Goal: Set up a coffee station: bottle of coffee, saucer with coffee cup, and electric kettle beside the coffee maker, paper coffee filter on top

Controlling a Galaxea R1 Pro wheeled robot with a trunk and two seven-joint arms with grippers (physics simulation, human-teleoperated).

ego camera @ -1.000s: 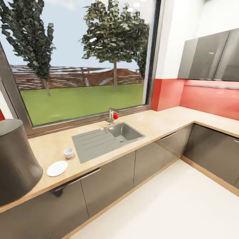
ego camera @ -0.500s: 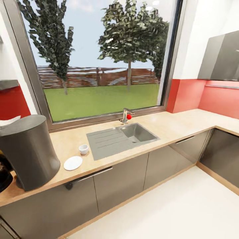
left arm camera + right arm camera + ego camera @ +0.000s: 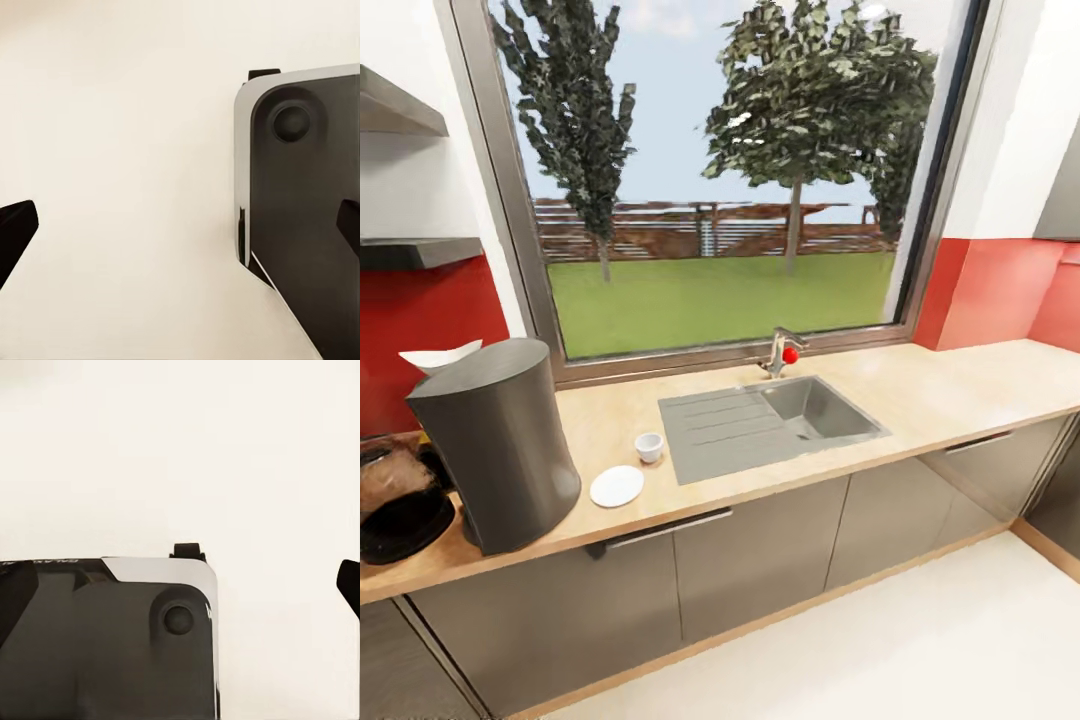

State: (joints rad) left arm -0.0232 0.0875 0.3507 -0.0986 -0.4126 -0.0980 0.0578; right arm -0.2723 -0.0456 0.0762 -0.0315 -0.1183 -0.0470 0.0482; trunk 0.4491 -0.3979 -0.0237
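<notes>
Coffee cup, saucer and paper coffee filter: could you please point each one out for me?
coffee cup (image 3: 649, 447), head view, on its white side.
saucer (image 3: 617, 486), head view, plate's centre.
paper coffee filter (image 3: 440, 356), head view, its white rim.

Long wood-look countertop (image 3: 920, 400) over dark grey cabinet fronts, steel sink (image 3: 770, 425) set into it. On it at left: tall dark grey coffee maker (image 3: 500, 455), white paper filter (image 3: 440, 357) on its top, glass kettle (image 3: 400, 505) just beside it at frame edge. Saucer (image 3: 617, 486) and small white cup (image 3: 649, 447) sit apart, between coffee maker and sink.
</notes>
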